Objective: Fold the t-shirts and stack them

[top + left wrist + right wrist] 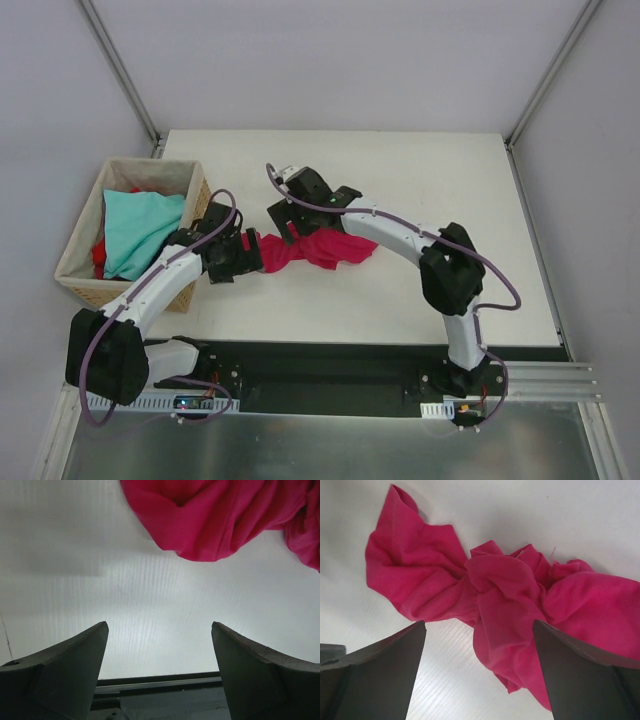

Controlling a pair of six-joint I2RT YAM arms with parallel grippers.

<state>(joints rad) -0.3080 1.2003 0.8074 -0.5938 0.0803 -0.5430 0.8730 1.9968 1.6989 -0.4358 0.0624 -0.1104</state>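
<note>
Cloth, so prob. soft, light & floppy: take crimson-magenta tee (505, 595), crumpled on table (420, 180), by a loose outer edge, not the wad. Shows left gripper (160, 635) & right gripper (480, 630) w/ jaws wide apart, holding nothing; teal tee (140, 230) & red tee (99, 255) in wicker basket (82, 228) far left, nothing blocking

The left arm (150, 290) and the right arm (400, 235) are white tubes with big black joints. A thin purple cable (500, 290) loops along each one. Both are bolted to a black base plate (330, 375). Up close, the jaws are dark grey wedges with pointy tips and a dull, smooth skin.
</note>
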